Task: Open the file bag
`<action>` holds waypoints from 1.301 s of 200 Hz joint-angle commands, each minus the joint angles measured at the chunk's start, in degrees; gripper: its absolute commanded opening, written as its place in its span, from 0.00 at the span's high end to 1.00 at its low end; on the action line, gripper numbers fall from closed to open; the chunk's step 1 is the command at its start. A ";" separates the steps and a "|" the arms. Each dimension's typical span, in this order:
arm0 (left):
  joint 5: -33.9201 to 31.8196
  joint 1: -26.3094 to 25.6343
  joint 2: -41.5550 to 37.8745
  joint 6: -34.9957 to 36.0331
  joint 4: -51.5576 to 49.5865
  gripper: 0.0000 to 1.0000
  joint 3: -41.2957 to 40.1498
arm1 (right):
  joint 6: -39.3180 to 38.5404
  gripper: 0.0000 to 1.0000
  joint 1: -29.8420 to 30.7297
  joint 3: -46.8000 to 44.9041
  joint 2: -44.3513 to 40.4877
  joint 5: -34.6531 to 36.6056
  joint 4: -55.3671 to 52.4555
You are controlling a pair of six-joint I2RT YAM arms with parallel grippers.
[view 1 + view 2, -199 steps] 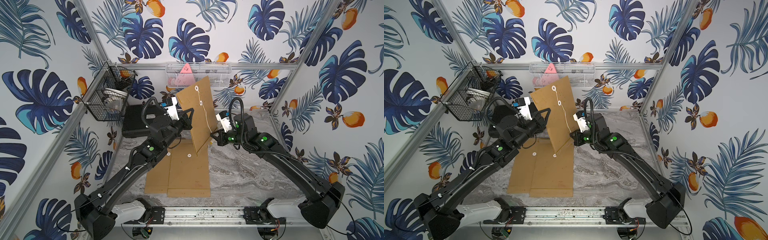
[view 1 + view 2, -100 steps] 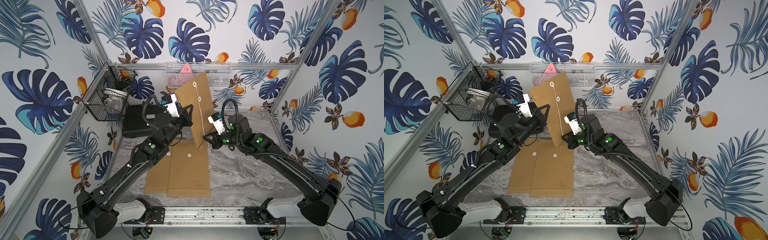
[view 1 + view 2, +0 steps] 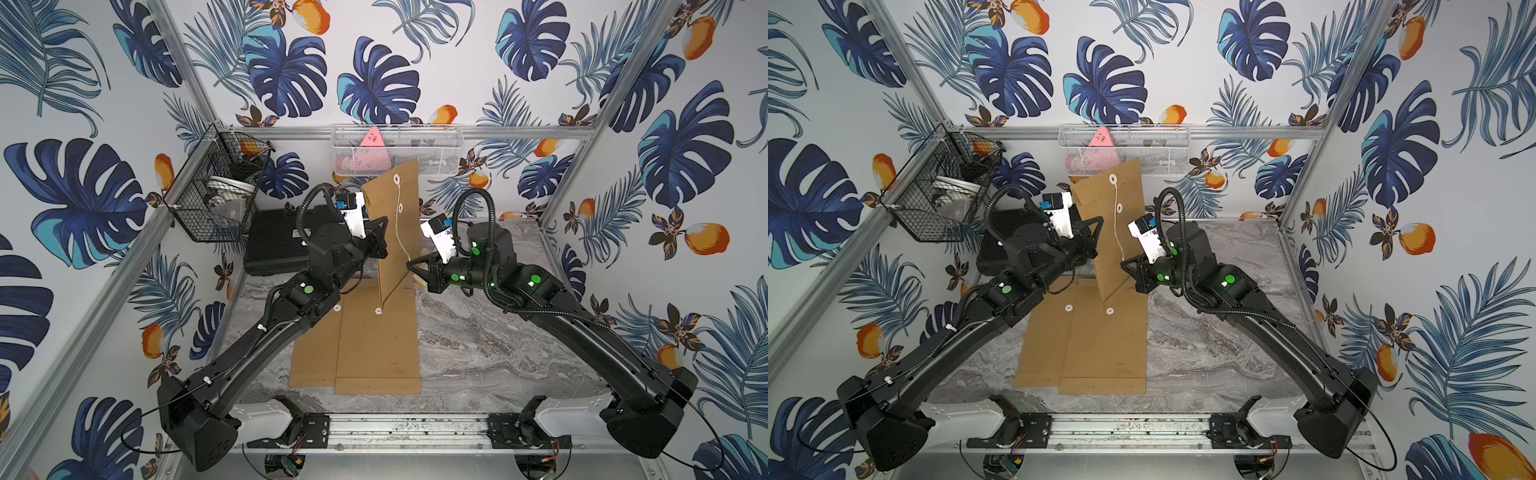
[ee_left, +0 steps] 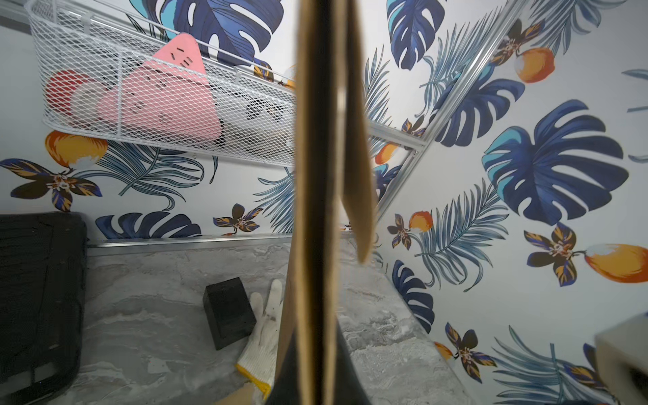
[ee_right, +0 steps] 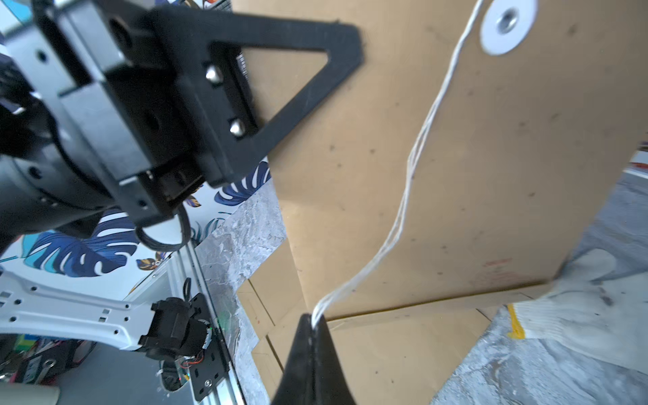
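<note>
On the back wall you have a white mesh basket holding a pink triangular piece that stands above its rim; the left wrist view shows a red and white round item beside that piece, and the darker contents further along are too small to name. On the left wall a black wire basket holds white dish-like items. A closed black case lies on the marble table under that basket. Flat brown envelopes lie overlapped at mid-table. The file bag stands upright above their far end, between your two arms; whether its lower corner touches them cannot be told. Its flap hangs loose from the body in the left wrist view. Your left pincer is clamped flat on the bag's left edge, jaws narrow with only the card between them. Your right pincer is pinched tight on the white string, which runs up in a loose curve to the round washer on the bag. A white work glove and a small black block lie on the table behind the bag.
</note>
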 commanded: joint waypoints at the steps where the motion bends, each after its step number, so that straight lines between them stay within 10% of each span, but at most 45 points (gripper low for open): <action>1: 2.33 -0.10 -0.73 7.59 -1.53 1.00 1.21 | -1.53 1.00 0.11 1.37 -1.40 7.16 -2.69; 158: 6.81 -0.05 2.42 27.28 -33.29 1.00 13.32 | -4.94 1.00 -0.79 11.70 -2.11 24.58 -11.49; 260: 17.95 -0.10 2.95 33.16 -40.50 1.00 16.35 | -4.70 1.00 -15.30 23.60 1.21 13.43 -12.74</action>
